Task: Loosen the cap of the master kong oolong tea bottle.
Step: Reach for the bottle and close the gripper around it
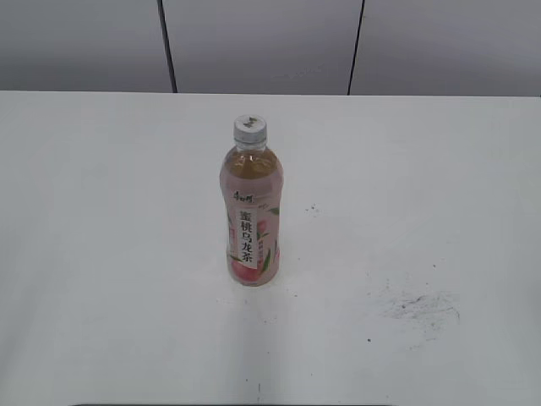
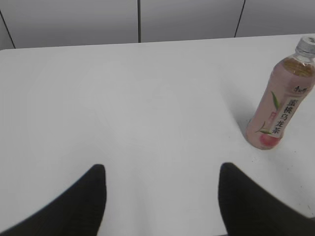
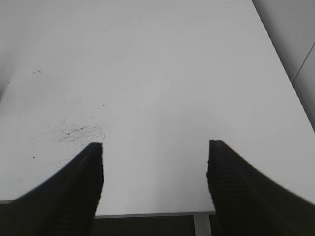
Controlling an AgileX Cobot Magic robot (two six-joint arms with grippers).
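**Upright bottle, both grippers apart from it**

Outside, the tea bottle (image 1: 251,211) stands upright mid-table (image 1: 101,254), cap (image 1: 249,128) on, open surface all round. Left wrist: the left gripper (image 2: 162,196) is part open, empty, with the bottle up to its right, well apart. Right wrist: the right gripper (image 3: 155,184) is spread, empty, over the table's near edge beside a scuff mark (image 3: 78,132).

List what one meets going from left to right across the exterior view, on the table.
Bare table → bottle with its cap on top → small dark speck → larger dark scuff.
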